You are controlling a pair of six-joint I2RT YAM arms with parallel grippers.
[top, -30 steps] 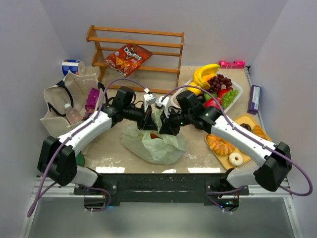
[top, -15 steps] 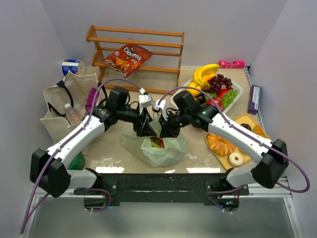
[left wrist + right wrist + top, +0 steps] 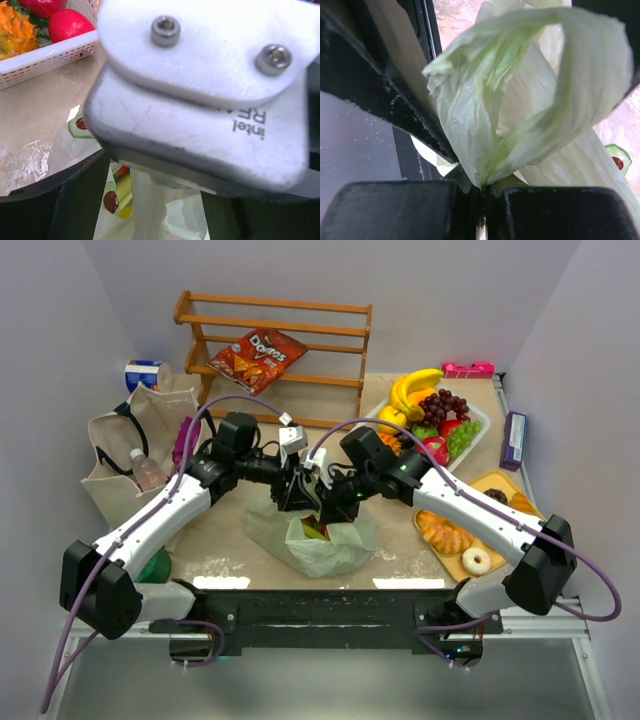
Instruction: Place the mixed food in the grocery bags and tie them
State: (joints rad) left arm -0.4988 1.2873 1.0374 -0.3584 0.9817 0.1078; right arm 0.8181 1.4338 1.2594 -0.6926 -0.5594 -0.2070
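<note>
Slightly farther apart than a moment ago, both wrists crowd over the pale green bag (image 3: 318,543), which sits mid-table (image 3: 225,535). The right gripper (image 3: 482,207) pinches the bag's twisted handle, while the left gripper (image 3: 150,215) is spread around another strip. Farther back, a beige tote (image 3: 118,452) stands at the left and a fruit basket (image 3: 480,423) at the right. A wooden rack (image 3: 275,338) stands against the grey wall. The arms hide most of the bag's contents.

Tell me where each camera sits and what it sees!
Top camera: above and behind, looking down at the table; left arm and right arm meet over the green bag.
Left wrist camera: on the left arm, facing the bag past a white plate; open left claw at the bottom.
Right wrist camera: on the right arm, close on the bag's handle pinched in the shut right claw.
All three see the bag.
</note>
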